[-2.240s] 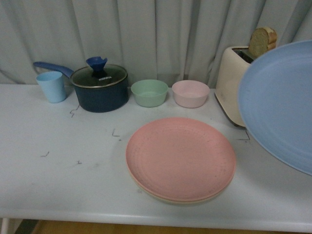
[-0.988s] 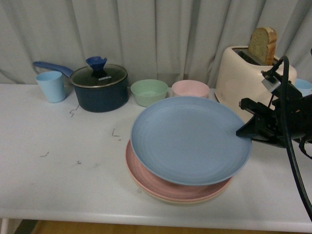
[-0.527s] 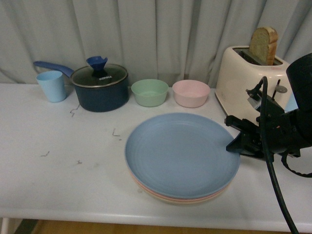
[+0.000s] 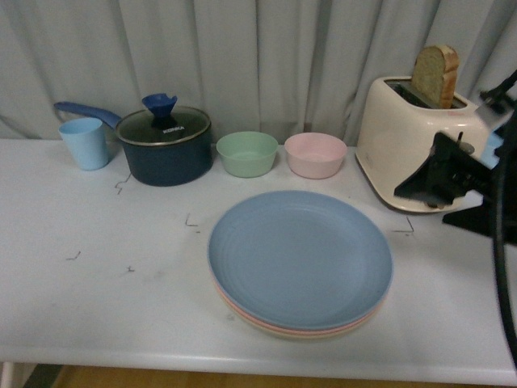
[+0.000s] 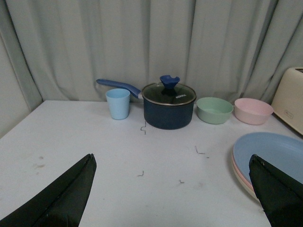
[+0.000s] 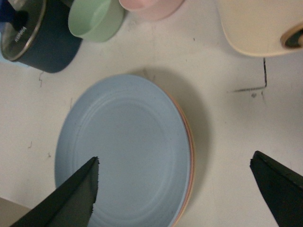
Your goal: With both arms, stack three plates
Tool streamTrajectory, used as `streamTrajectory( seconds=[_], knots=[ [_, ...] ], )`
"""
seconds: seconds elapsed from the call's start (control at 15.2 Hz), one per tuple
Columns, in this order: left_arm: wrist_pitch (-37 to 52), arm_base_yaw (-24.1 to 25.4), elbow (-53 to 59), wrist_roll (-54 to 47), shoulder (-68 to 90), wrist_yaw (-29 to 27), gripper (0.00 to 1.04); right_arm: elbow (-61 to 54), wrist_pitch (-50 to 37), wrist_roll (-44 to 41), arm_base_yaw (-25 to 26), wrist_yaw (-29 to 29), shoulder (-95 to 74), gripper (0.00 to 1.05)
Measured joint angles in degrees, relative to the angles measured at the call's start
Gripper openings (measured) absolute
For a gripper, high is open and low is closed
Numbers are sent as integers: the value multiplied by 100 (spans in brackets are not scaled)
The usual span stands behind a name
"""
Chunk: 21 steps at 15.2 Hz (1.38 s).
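Plates sit stacked near the middle of the white table (image 4: 97, 299) in the front view: the blue plate (image 4: 299, 257) on top, with the rim of the pink plate (image 4: 242, 317) and the beige plate (image 4: 279, 333) showing as thin bands beneath it along the near edge. Behind them stand a green bowl (image 4: 247, 153), a pink bowl (image 4: 315, 154), a dark pot (image 4: 165, 147) and a blue cup (image 4: 85, 143), and to the right a toaster (image 4: 416, 145) with a slice of bread (image 4: 435, 74) in it. The right gripper (image 4: 436, 182) hangs in front of the toaster, apart from the stack and holding nothing. From the left wrist, the left gripper (image 5: 173, 198) is spread wide and empty over bare table, the stack's edge off to one side. From the right wrist, the right gripper (image 6: 175, 196) is likewise wide open and empty to the right of the stack, and the blue plate lies slightly off centre, with a crescent of pink rim showing on the toaster side. The stack looks complete, so the main risk is in pulling away: an arm swinging low could clip the top plate and slide it off, or the right arm could knock the toaster close beside it.
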<state>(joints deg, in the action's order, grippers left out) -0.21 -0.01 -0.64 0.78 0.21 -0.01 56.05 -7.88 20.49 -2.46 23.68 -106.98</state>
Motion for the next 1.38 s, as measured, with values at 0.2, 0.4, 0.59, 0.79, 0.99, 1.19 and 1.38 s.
streamTrajectory(
  seconds=[0.2,0.4,0.59,0.79,0.99,1.19,1.38],
  knots=[
    [0,0,0,0,0,-4,98,-468,-1851,-369,-138,-815,-225,91],
    [0,0,0,0,0,-2,98,-2531,-5689,-1694,-116,-2662,151,56],
    [2,0,0,0,0,-2,98,-3462,-6502,-1932,-33,-2636,1443,20],
    [0,0,0,-2,0,2,98,-4212,-5788,-2013,260,-2400,2573,2],
    [0,0,0,0,0,0,98,-4769,-5348,-2013,247,-2385,3547,2],
    [0,0,0,0,0,0,98,-5088,-4841,-2013,247,-2387,4540,2],
    [0,0,0,0,0,0,98,-5368,-4085,-2013,247,-2387,5499,2]
  ],
)
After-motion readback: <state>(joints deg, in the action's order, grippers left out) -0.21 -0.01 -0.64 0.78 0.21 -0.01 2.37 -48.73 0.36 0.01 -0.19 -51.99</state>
